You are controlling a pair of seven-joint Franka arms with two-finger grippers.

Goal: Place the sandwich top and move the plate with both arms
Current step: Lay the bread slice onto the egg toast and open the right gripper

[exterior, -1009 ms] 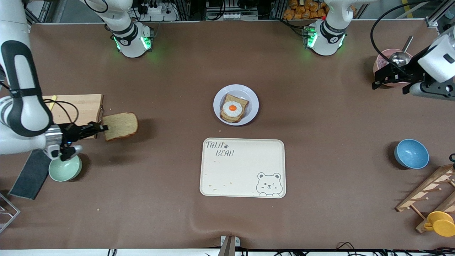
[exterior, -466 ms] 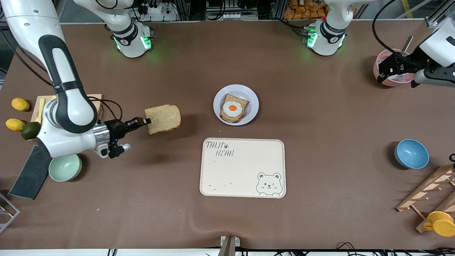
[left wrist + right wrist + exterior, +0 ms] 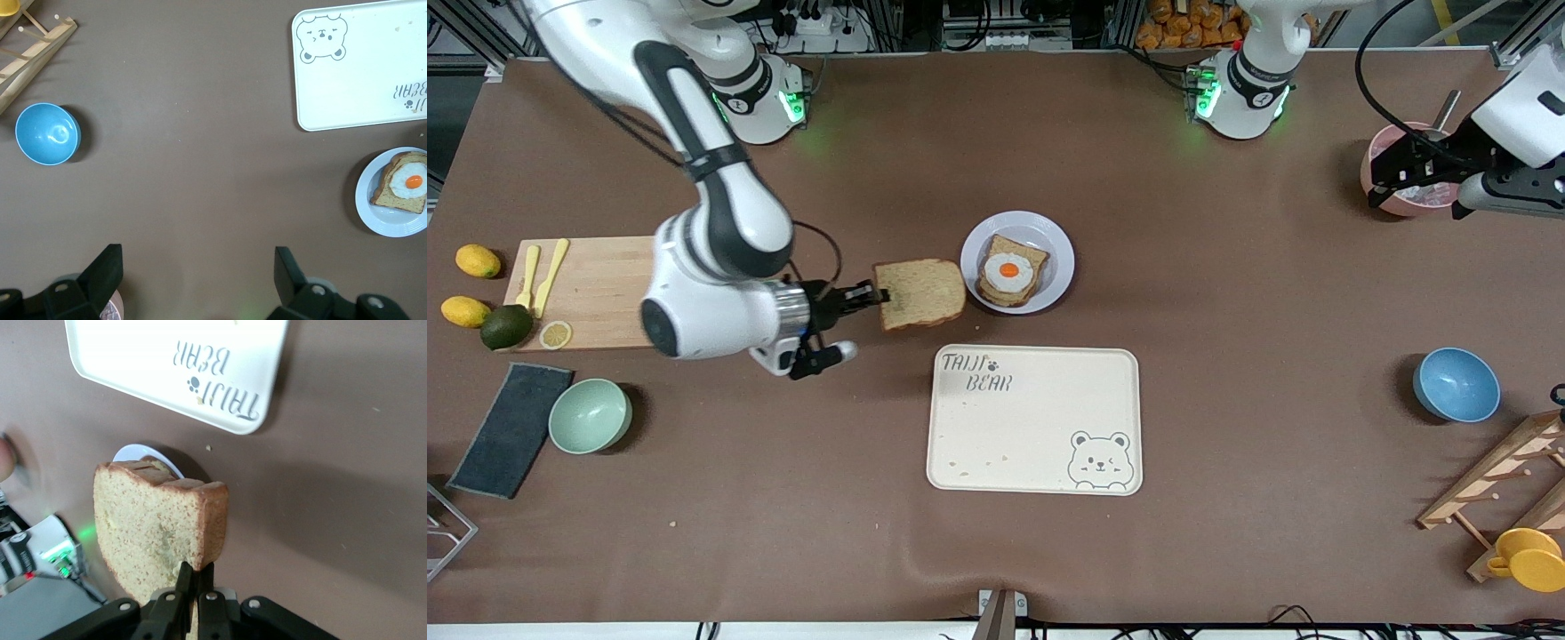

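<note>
Right gripper (image 3: pixel 876 294) pinching sandwich top (image 3: pixel 921 293)

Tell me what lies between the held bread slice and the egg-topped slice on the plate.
In the front view, only the plate rim separates the sandwich top, shut in the right gripper, from the egg slice.

Sandwich top (image 3: pixel 921 292): speckled light-brown slice, darker crust, pinched at one edge, held flat in air at frame centre, just beside plate rim. Plate (image 3: pixel 1060 250): small, round, pale lavender-white, upper centre of frame, carried second slice topped with fried egg.
</note>
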